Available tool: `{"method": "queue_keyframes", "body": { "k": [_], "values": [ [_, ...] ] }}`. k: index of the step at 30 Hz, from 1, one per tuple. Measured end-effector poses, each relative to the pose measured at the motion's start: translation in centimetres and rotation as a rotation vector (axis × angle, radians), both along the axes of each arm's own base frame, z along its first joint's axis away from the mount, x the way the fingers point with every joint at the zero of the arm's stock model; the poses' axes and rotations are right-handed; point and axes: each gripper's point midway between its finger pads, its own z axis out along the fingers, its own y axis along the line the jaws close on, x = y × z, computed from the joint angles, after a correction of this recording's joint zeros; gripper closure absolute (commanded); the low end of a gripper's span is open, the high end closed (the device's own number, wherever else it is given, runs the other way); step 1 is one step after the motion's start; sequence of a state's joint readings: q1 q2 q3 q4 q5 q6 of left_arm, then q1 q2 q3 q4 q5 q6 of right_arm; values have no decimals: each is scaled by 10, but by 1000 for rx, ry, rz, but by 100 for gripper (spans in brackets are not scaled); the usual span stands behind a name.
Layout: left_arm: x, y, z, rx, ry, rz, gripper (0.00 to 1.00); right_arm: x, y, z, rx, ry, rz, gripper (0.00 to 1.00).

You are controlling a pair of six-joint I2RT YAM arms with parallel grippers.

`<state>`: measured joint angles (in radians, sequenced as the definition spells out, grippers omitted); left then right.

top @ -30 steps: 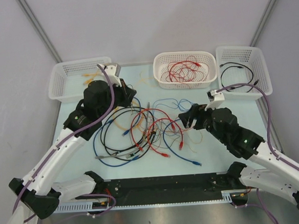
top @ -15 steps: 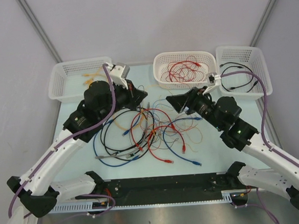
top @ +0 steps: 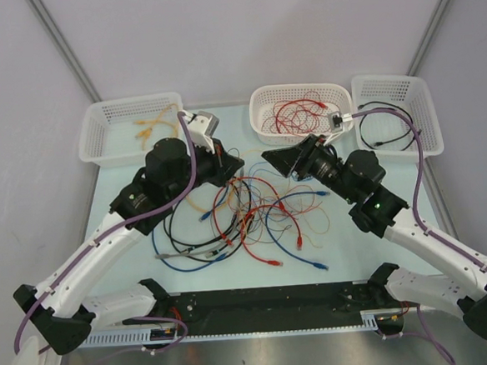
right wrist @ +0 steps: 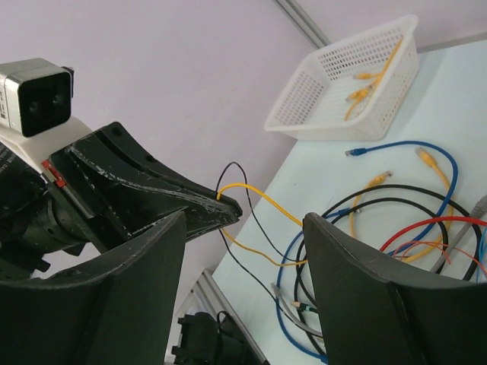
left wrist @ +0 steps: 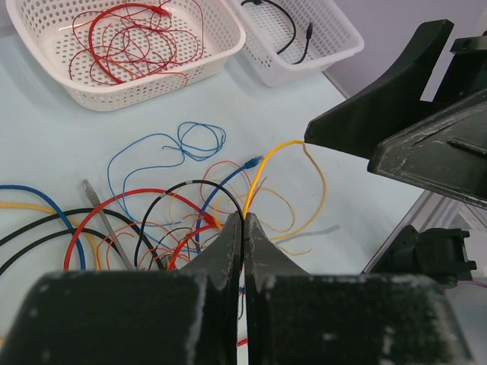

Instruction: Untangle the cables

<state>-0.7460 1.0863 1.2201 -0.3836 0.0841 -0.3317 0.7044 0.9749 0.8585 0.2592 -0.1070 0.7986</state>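
My left claw (left wrist: pixel 243 228) pinched a yellow cable (left wrist: pixel 262 163), my right claw (right wrist: pixel 243 220) gaped wide; the baskets (top: pixel 299 87) held few cables, and the tangle (top: pixel 245 211) sprawled across the worktop (top: pixel 357 258).

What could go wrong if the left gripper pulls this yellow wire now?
The left gripper is shut on the yellow wire, which seems to run back into the tangle; pulling may drag or tighten it. A thin black wire hangs at the same fingertips and could come along. The open right gripper sits very close, so the fingers might collide.
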Motion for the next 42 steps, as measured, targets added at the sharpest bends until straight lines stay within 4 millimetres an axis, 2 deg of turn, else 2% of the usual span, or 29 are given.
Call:
{"method": "queue_keyframes", "body": {
  "k": [11,16,19,22,23,25,26,28,29,30,32,33,35,36,39,42],
  "values": [
    [-4,-1,-1,1,0,-17,100,-4,-5,-3,-66,-50,-4,31],
    [-12,-7,-3,7,-3,-71,100,2,-5,-19,-166,-87,-16,32],
    [-14,-8,-3,7,-5,-88,100,7,-2,-30,-209,-88,-10,36],
    [-16,-9,-4,7,-2,-98,100,9,2,-39,-236,-85,5,53],
    [-16,-9,-5,8,-2,-99,100,10,2,-41,-243,-83,8,64],
    [-16,-9,-6,10,0,-99,100,9,3,-43,-254,-84,13,76],
    [-16,-9,-6,12,0,-98,98,9,3,-43,-256,-85,13,88],
    [-16,-9,-7,17,-4,-97,87,9,1,-44,-260,-86,10,100],
    [-15,-8,-7,18,-6,-95,79,8,1,-43,-261,-84,8,100],
    [-14,-8,-7,20,-7,-90,65,8,-1,-43,-261,-83,4,100],
    [-11,-5,-8,31,-11,-69,46,6,-5,-40,-259,-84,-11,100],
    [-10,-3,-10,38,-10,-54,30,5,-8,-37,-255,-88,-20,100],
    [-6,0,-13,54,-10,-30,17,4,-14,-30,-243,-100,-40,100],
    [-5,2,-14,57,-3,-14,1,3,-17,-26,-237,-106,-51,100],
    [1,10,-20,75,7,44,0,3,-26,-19,-228,-113,-78,100],
    [6,16,-23,88,9,90,0,4,-30,-20,-235,-105,-92,100]
  ]
}}
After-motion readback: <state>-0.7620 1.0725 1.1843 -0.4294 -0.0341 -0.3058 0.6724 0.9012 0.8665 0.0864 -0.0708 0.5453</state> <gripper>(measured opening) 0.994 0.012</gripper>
